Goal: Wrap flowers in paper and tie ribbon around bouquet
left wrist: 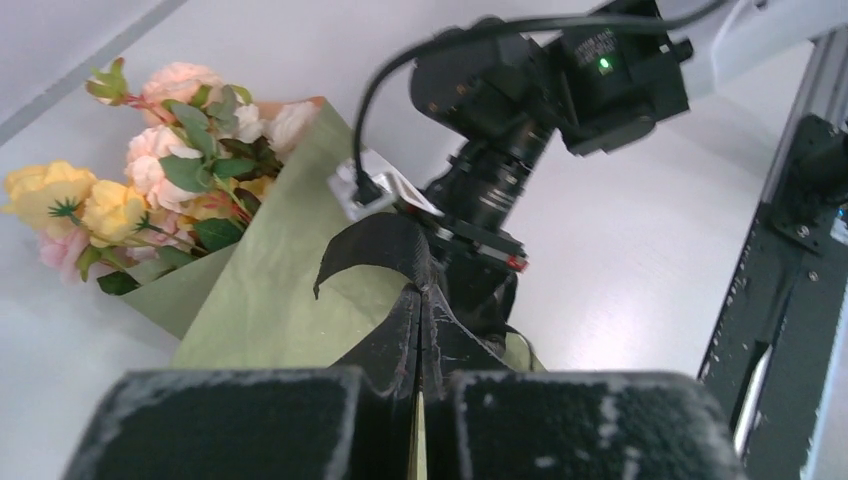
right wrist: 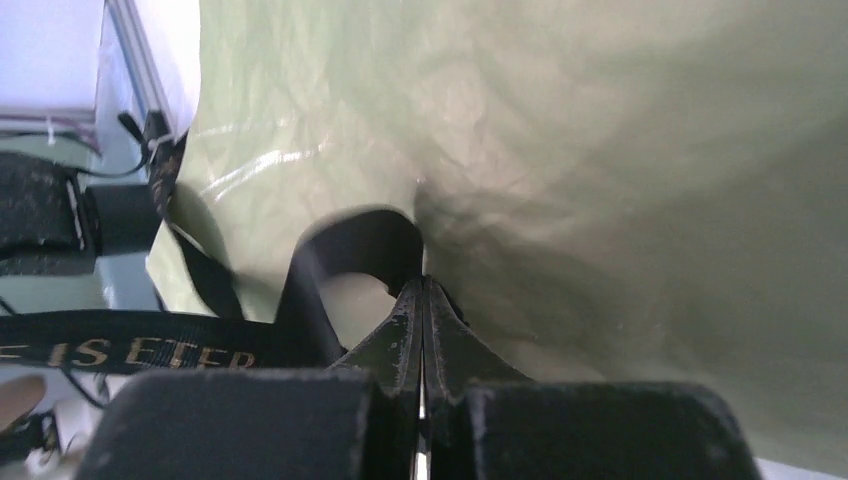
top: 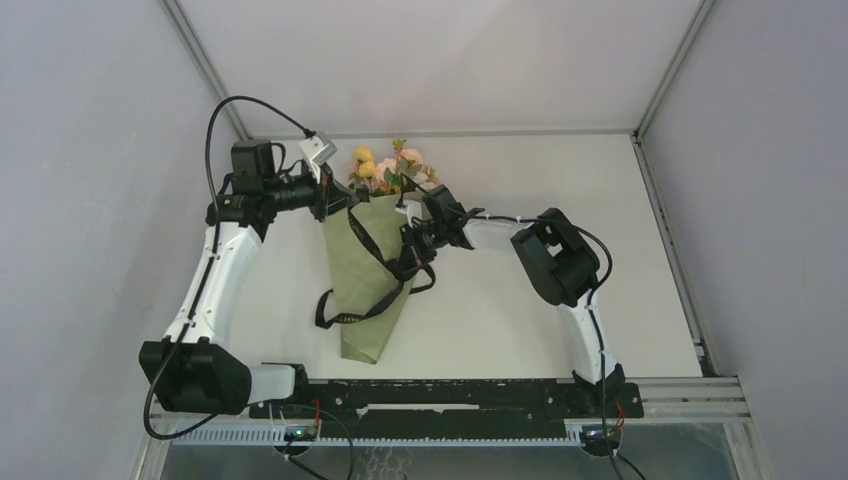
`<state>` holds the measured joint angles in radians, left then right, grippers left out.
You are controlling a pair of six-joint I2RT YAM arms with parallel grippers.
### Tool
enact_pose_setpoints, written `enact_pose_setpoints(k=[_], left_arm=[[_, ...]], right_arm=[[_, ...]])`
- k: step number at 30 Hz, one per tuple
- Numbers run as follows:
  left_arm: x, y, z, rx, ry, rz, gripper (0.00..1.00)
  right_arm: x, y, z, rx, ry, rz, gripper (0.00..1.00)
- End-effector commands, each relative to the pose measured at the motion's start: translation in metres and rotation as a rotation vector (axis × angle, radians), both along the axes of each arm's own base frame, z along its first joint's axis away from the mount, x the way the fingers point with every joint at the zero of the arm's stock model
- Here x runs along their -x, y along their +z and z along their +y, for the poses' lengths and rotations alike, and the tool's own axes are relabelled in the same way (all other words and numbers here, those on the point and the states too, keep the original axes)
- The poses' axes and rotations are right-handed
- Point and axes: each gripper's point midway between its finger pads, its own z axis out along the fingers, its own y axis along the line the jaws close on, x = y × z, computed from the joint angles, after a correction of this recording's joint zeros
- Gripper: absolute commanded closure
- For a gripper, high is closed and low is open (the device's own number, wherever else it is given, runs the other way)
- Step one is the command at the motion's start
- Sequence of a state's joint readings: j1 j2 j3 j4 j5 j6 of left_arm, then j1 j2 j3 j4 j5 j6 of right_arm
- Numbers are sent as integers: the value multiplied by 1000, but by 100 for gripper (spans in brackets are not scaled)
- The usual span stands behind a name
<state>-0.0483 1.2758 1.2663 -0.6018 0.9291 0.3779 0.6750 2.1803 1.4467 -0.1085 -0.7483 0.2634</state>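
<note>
I see the bouquet (top: 368, 300) lying on the table (top: 520, 320), flowers (top: 385, 165) pointing to the far side and the narrow end of the olive paper (left wrist: 270, 300) cone toward the arm bases. The black ribbon (top: 372, 243) crosses the cone. My left gripper (left wrist: 420, 300) is pinched tight on a ribbon loop near the flower end (jaws fully together), and my right gripper (right wrist: 422, 295) is likewise clamped on the ribbon at the cone's right edge.
</note>
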Motion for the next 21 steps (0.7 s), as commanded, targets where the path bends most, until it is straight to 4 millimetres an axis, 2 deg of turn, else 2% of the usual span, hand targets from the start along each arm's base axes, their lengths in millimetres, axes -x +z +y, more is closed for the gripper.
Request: enact_pose_setpoints(k=[1, 5, 8, 12, 16, 21], left_arm=[[-29, 27, 6, 16, 96, -89, 100], [-52, 16, 20, -24, 204, -70, 100], [-66, 0, 32, -63, 267, -46, 100], [-79, -34, 44, -130, 329, -10, 100], [-86, -68, 56, -193, 373, 19, 100], [-88, -94, 69, -264, 421, 33, 100]], right_arm=[[27, 39, 1, -113, 149, -19, 100], [44, 37, -5, -103, 201, 7, 100], [44, 35, -12, -81, 180, 9, 99], [32, 44, -21, -71, 94, -10, 87], [11, 52, -27, -26, -22, -51, 74], [-11, 44, -46, 59, -148, -56, 59]])
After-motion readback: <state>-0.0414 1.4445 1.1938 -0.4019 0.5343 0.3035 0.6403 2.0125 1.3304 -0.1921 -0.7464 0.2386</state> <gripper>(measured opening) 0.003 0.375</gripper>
